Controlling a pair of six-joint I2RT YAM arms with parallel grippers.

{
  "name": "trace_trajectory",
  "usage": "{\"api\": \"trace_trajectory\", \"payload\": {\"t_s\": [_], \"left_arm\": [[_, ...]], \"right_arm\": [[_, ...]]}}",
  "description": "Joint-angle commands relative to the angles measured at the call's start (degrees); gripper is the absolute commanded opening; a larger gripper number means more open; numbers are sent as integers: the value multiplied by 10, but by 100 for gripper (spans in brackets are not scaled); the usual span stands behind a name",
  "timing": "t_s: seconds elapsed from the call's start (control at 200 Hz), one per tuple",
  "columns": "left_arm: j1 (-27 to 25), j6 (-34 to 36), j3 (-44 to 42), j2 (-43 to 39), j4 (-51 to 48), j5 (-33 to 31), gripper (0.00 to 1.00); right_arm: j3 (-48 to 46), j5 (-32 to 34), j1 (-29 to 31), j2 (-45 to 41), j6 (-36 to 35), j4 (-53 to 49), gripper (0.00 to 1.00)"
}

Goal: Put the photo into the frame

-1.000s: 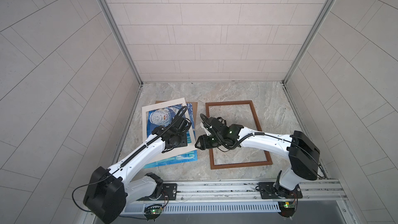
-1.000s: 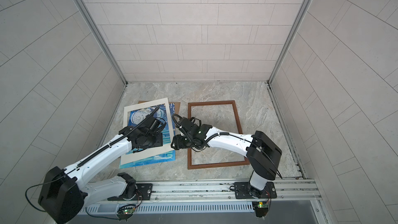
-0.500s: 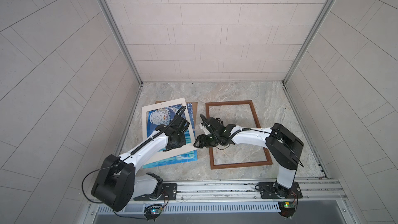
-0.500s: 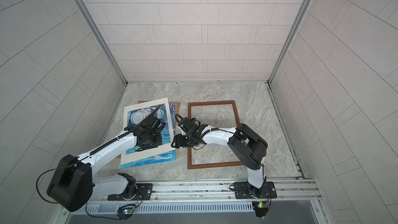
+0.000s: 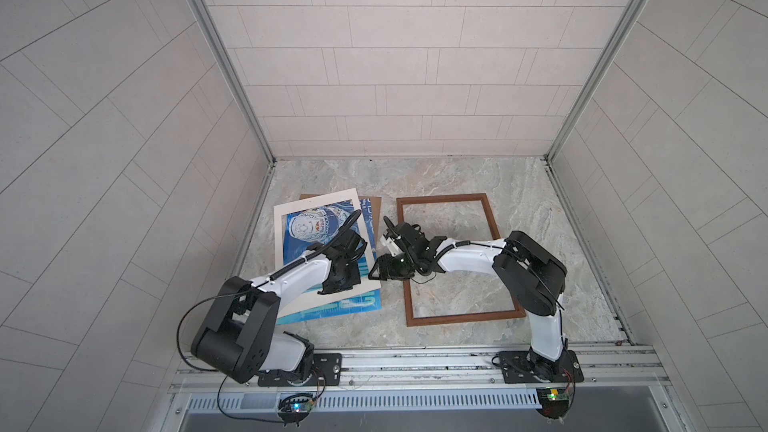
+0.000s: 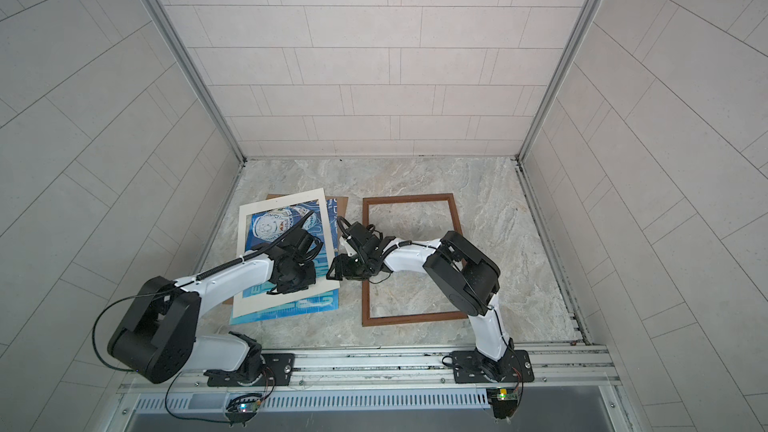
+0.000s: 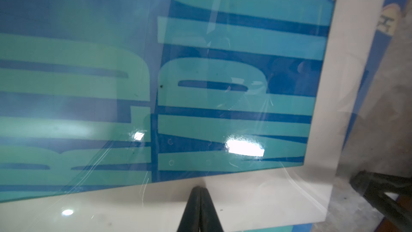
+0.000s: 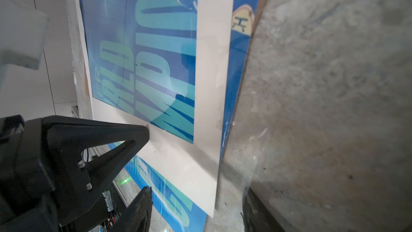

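Showing pale-blue lettering, the blue photo [image 5: 340, 307] lies flat; left claw [image 7: 200, 189] closed empty, right claw [image 8: 147, 160] spread.

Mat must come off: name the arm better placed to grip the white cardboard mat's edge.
Right, likely: right gripper open at the white cardboard mat's edge; left gripper shut, tips over its border.

One photo [image 5: 309, 226], one frame [image 5: 440, 196], one white mat [image 5: 279, 238], one brown board [image 5: 375, 203], one clear sheet
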Motion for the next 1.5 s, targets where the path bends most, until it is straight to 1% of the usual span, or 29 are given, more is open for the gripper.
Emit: {"api": "trace_trajectory", "payload": {"t_s": [0.0, 0.24, 0.34, 0.425, 0.585, 0.726, 0.931, 0.961, 1.016, 1.121, 1.216, 1.261, 1.341, 1.491], "left_arm": [[4, -9, -21, 13, 18, 6, 7], [6, -8, -34, 26, 35, 19, 7], [8, -7, -39, 29, 41, 22, 7], [9, -7, -43, 29, 42, 22, 7], [13, -6, -46, 24, 40, 21, 7], [18, -4, -46, 22, 42, 32, 7], [24, -5, -47, 12, 47, 45, 7], [25, -5, -47, 9, 47, 45, 7], [26, -6, -48, 3, 44, 40, 7], [30, -6, -54, -7, 47, 44, 7], [32, -2, -52, -14, 49, 50, 7], [33, 0, -51, -17, 48, 51, 7], [36, 1, -46, -29, 45, 52, 7], [48, 9, -5, -75, -1, 48, 7]], "right_arm": [[-6, -18, -2, -6, 35, 51, 56], [-24, -28, -4, -41, 68, 98, 49], [-33, -37, -4, -50, 90, 130, 44], [-35, -46, -4, -48, 101, 150, 43], [-27, -51, -2, -28, 90, 147, 41], [-9, -54, -2, -3, 57, 109, 41], [10, -50, -2, 15, 36, 85, 40], [12, -50, -2, 17, 36, 85, 38], [19, -56, -2, 24, 36, 90, 31], [28, -70, -2, 39, 49, 112, 12], [32, -77, -2, 46, 60, 130, 5], [34, -79, -2, 46, 61, 131, 0], [32, -73, -2, 33, 49, 118, 0], [34, -46, -12, -32, -29, 21, 0]]}}
